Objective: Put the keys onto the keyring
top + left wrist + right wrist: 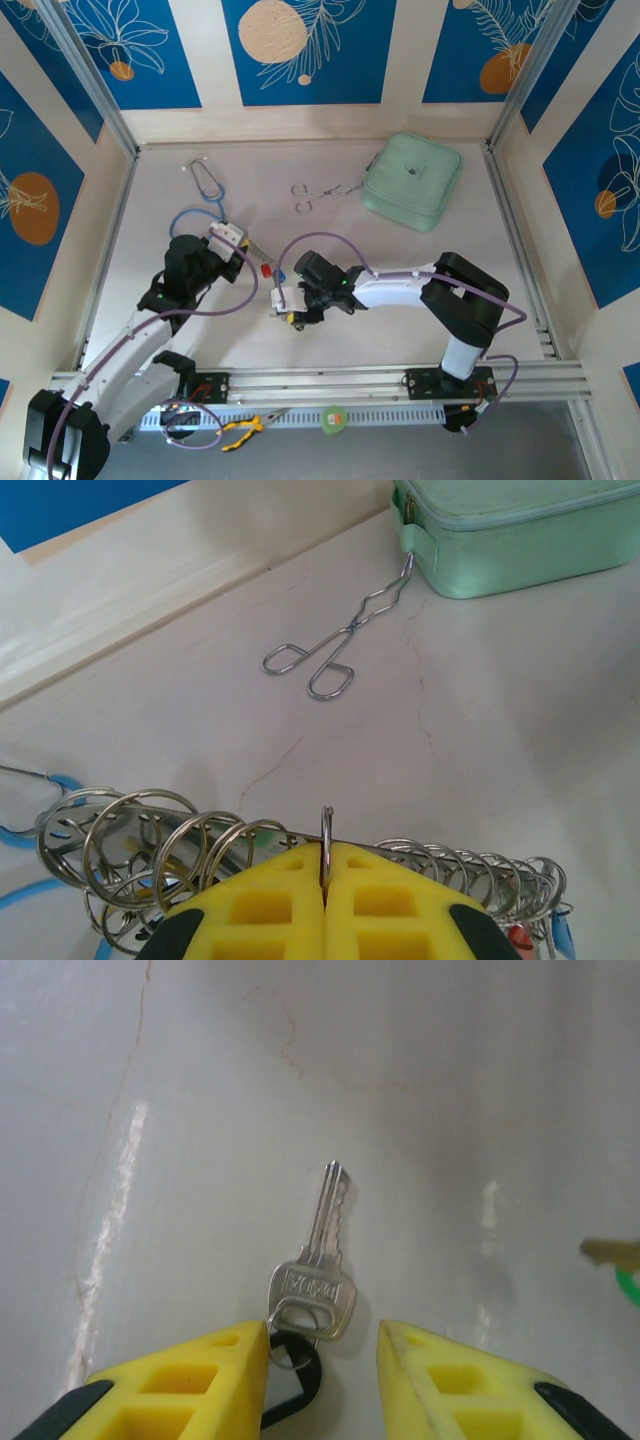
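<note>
A: Spotting just one silver key (322,1260) lying flat between the spread-open fingers (200,1370) of the right gripper (322,1328).
B: Yep, and watching the left gripper (326,850) clenching the keyring (360,850) mid-table. Counting one forceps (330,655), one mint case (520,530) behind.

Pale, faintly veined surface (430,245) with four loose items on it.
A mint-green zipped case (412,181) lies at the far right. Steel forceps (318,192) lie flat just beside it, tips toward the case. A blue-tubed stethoscope (205,185) lies at the far left. Nearer the front, a silver key (320,1270) lies flat, blade pointing away.
</note>
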Available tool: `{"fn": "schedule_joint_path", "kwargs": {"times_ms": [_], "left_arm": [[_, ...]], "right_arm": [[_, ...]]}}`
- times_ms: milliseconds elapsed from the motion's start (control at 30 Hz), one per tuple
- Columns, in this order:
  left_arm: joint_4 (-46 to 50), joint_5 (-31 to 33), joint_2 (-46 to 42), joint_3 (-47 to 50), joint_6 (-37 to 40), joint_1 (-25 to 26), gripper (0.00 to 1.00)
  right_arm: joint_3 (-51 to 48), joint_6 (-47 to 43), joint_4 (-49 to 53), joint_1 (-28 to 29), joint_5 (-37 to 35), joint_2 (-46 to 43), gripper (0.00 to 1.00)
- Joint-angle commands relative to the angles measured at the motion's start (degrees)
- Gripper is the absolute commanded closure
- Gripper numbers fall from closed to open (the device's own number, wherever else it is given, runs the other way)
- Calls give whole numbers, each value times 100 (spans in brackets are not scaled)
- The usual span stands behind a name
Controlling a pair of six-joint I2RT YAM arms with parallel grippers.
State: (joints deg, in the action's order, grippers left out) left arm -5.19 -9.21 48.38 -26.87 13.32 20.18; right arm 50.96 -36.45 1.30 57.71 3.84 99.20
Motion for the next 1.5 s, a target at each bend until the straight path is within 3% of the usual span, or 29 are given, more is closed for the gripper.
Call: {"fn": "schedule_joint_path", "kwargs": {"times_ms": [0,500,733,933,1100,1167,1333,1467], "left_arm": [[-320,-74,-123,15,-85,21,100],[-325,-80,-132,42,-67,21,100],[-304,-63,-135,42,-47,27,100],[-294,-46,-137,32,-34,21,100],[-290,-45,-155,29,-23,16,100],[-289,-66,-153,31,-23,22,100],[-188,-144,-145,-22,26,22,100],[-202,-450,-9,-55,42,59,100]], "right_arm": [[163,-143,189,-15,464,130,65],[404,-143,408,3,314,487,65],[485,-143,545,-19,147,557,76],[494,-152,571,-15,97,588,77],[418,-129,403,-14,-84,461,97],[368,-58,362,-32,-47,339,100],[129,769,771,-200,404,-317,100],[-341,2441,1031,-320,685,-1111,100]]}}
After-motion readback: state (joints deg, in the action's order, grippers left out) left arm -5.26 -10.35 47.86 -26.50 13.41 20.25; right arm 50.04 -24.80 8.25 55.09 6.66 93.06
